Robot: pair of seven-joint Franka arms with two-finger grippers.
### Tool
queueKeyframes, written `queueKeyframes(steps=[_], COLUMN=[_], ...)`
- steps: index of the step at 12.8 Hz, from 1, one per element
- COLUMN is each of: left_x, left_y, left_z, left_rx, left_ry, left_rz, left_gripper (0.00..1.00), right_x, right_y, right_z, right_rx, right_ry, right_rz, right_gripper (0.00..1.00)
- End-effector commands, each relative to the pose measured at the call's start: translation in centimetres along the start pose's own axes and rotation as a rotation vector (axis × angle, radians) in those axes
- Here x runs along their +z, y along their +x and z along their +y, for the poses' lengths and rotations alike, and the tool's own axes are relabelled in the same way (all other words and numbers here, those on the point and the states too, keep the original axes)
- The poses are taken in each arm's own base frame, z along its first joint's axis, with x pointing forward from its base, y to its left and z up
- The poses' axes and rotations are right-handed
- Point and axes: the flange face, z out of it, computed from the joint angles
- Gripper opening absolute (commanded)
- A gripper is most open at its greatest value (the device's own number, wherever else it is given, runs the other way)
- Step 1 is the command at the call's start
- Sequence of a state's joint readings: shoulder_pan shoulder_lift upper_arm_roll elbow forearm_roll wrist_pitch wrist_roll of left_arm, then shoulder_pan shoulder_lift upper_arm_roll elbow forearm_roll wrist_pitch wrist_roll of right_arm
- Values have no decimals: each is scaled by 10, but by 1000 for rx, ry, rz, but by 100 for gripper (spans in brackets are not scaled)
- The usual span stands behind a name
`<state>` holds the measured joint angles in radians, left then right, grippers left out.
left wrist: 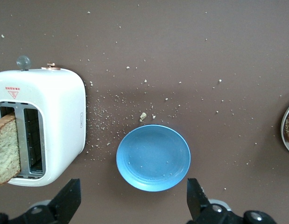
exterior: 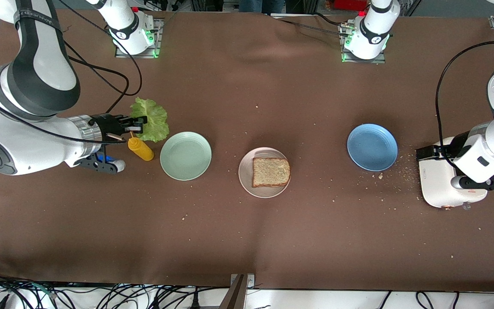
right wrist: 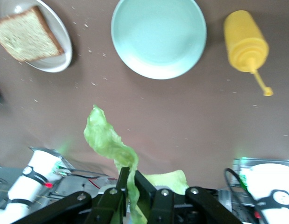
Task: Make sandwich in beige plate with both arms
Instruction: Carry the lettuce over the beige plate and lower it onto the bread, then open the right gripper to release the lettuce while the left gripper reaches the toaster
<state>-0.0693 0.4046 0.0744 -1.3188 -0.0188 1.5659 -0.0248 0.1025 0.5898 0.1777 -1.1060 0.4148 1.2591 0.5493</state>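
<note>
one toast slice (exterior: 271,172) lies on our beige plate (exterior: 245,173) mid-desk; our right hand (exterior: 137,124) pinches the lettuce leaf (exterior: 150,119) aloft over the desk near the mustard bottle (exterior: 140,148); our left hand (left wrist: 133,201), spread, waits over the toaster (left wrist: 48,122) holding the last slice (left wrist: 6,149).

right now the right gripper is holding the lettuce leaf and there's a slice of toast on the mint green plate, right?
One thing is wrong. The right gripper is shut on the lettuce leaf, but the slice of toast lies on the beige plate; the mint green plate holds nothing. The front view shows it.
</note>
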Motion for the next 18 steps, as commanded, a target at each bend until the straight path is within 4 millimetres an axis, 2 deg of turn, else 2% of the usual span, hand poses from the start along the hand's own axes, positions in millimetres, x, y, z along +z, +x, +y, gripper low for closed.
queueKeyframes(steps=[1, 6, 8, 10, 12, 15, 16, 18], left_x=[-1, -1, -1, -1, -1, -1, -1, -1], left_y=[-2, -3, -3, -3, -3, -3, -3, -3], left_z=[2, 3, 3, 4, 4, 4, 4, 5], left_rx=[13, 14, 14, 16, 16, 16, 16, 17], left_ry=[31, 31, 32, 31, 31, 31, 31, 32], left_rz=[-1, -3, -3, -3, -3, -3, -3, -3], left_gripper=[100, 100, 100, 100, 100, 100, 100, 100], right_x=[24, 87, 125, 169, 210, 254, 269, 294], right_y=[5, 28, 42, 53, 69, 86, 93, 96], right_z=[-49, -147, -174, -193, -205, -206, -200, -201], right_rx=[77, 401, 515, 619, 736, 772, 779, 780], right_ry=[79, 369, 479, 573, 683, 717, 705, 689], right_rz=[58, 141, 189, 203, 195, 230, 240, 247], right_gripper=[0, 0, 0, 0, 0, 0, 0, 0])
